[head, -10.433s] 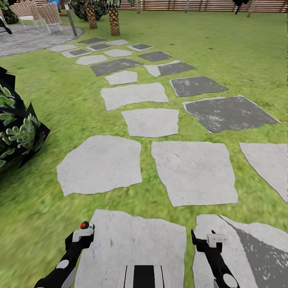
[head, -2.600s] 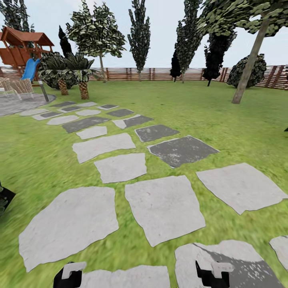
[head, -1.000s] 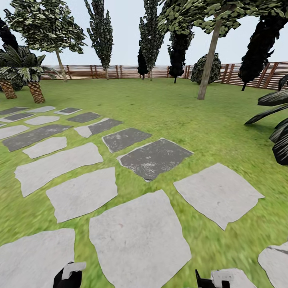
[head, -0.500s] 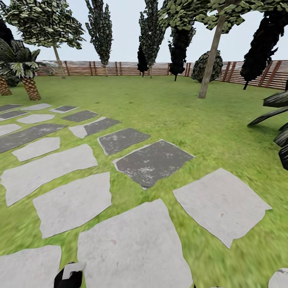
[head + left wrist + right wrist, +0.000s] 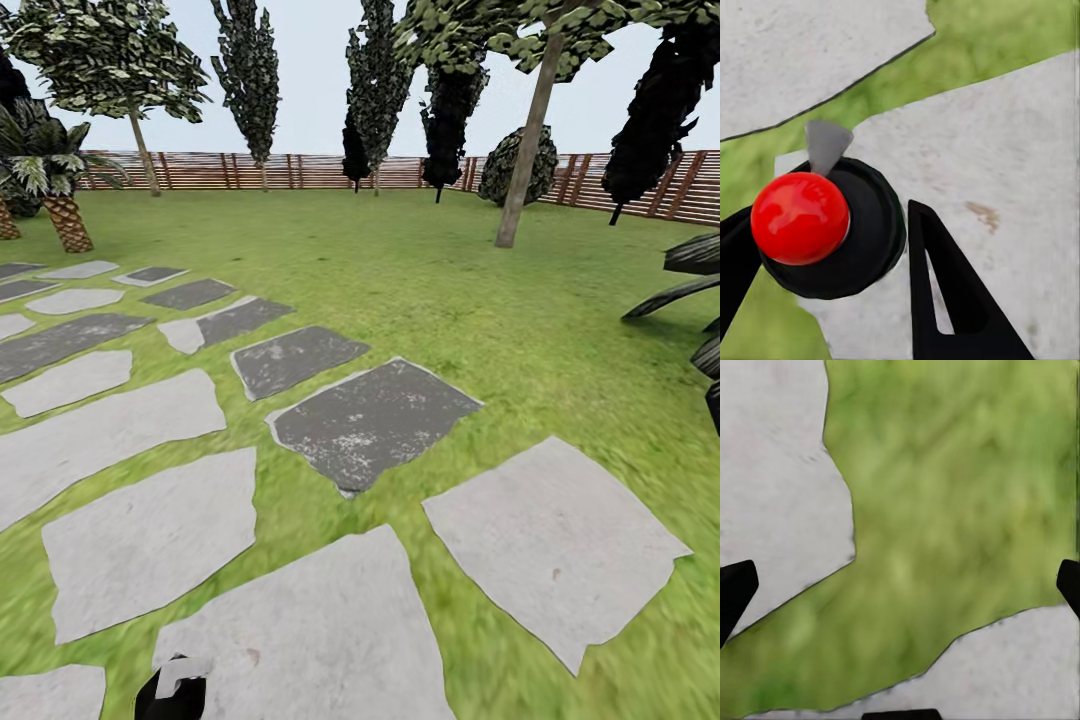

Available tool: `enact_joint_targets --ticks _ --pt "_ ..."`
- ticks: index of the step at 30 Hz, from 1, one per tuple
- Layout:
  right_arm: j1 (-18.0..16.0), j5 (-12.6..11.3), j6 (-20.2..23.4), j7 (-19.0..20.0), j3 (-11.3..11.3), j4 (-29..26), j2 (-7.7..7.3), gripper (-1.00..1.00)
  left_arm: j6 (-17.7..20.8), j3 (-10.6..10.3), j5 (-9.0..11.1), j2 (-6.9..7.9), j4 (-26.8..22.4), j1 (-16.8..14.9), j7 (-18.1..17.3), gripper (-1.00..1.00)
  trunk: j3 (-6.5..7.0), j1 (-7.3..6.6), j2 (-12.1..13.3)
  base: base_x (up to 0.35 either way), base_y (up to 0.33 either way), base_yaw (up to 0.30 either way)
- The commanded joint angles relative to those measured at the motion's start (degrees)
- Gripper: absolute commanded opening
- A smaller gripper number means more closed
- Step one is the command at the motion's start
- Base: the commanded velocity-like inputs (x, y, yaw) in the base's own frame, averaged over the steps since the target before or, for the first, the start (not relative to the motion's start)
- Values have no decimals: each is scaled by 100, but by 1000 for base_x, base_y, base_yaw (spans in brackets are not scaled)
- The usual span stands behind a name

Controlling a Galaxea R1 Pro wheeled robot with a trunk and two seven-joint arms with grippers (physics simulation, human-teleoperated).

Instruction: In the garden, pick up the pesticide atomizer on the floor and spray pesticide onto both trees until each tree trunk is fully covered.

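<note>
Left gripper (image 5: 825, 255) is closed around the pesticide atomizer (image 5: 832, 232), a black round body topped by a red ball, with a small grey nozzle tip projecting from its edge; one black finger (image 5: 945, 292) lies against the body's side and the other shows at the frame edge on the opposite side. In the head view, part of this gripper (image 5: 172, 690) appears at the lower edge, above a pale stepping stone (image 5: 300, 650). Right gripper (image 5: 900, 585) is spread wide with nothing between its fingers, whose black tips sit at opposite frame edges above grass and stone edges.

Lawn (image 5: 420, 270) extends to a brown slatted fence (image 5: 300, 170). One tree trunk (image 5: 525, 150), pale grey-tan and slightly leaning, stands well ahead to the right, well in front of the fence. Dark cypress-like trees (image 5: 250, 80) line the fence. A short palm (image 5: 62, 215) with a scaly trunk stands at the far left. Dark grey stones (image 5: 370, 415) lie among the pale ones.
</note>
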Motion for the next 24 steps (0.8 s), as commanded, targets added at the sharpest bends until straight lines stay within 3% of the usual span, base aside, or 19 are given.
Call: enact_joint_targets --ticks 1,24 --pt "-3 3 -17 1 -22 6 0 100 -19 4 10 0 3 -3 4 -100 -5 2 -2 294 -171 0" --pt "-3 2 -17 -6 -23 7 -1 100 -19 4 19 15 3 -3 4 -100 -5 2 -2 294 -171 0"
